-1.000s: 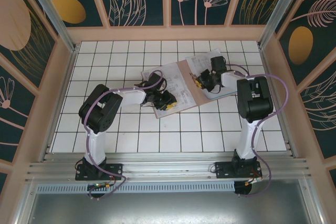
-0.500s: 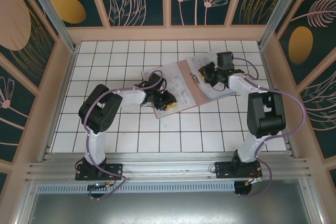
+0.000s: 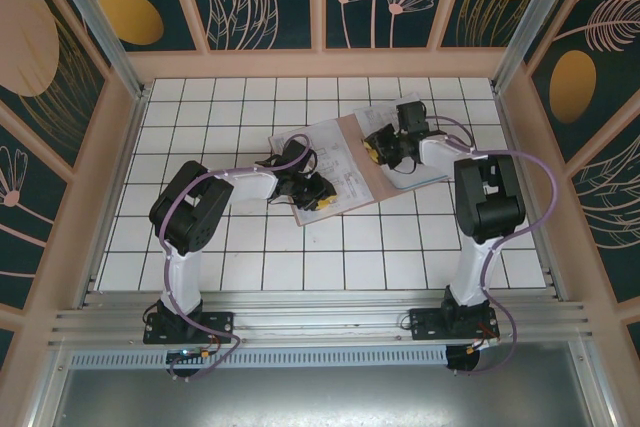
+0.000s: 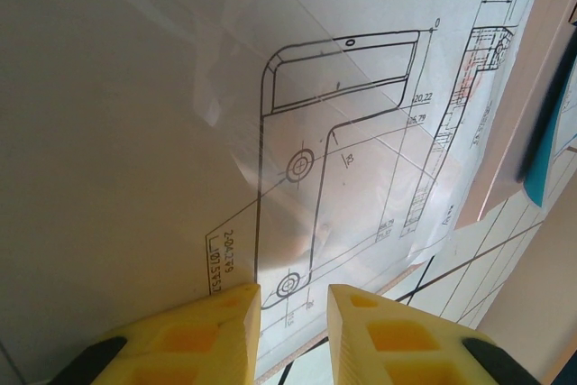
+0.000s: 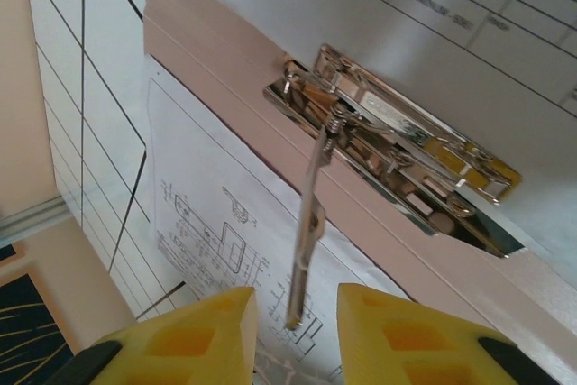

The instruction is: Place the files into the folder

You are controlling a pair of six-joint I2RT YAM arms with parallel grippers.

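Table [image 3: 250,247]: white tiles with a dark grid, walled on three sides.
Folder [image 3: 375,187]: lies open and flat on the far middle of the table, askew to the grid. In the top view it shows as a pinkish-brown band between two spreads of paper.
Clip [image 5: 397,155]: a bright metal spring clip fixed on the folder's card [image 5: 212,56], at the edge of the right-hand sheet.
Lever [image 5: 311,214]: a thin metal arm hinged at the clip and raised off the card. Its free end points toward the right wrist camera.
Files, left [image 3: 330,162]: white sheets printed with line drawings, lying flat on the left side of the band, on the folder's left cover.
Files, right [image 5: 451,15]: a white sheet with a ruled title block, lying on the far side of the clip.
Teal sheet [image 4: 552,164]: one edge shows at the right of the left wrist view, beyond the card. How far it extends cannot be told.
Left gripper [image 4: 293,299]: low over the near edge of the left printed sheet [image 4: 315,132]. Its yellow fingers stand narrowly apart, and the drawing and tile show through the gap.
Right gripper [image 5: 297,299]: over the band, beside the clip. Its fingers are parted, with the lever's tip standing in the gap and light showing on both sides of it, so it is not clamped.
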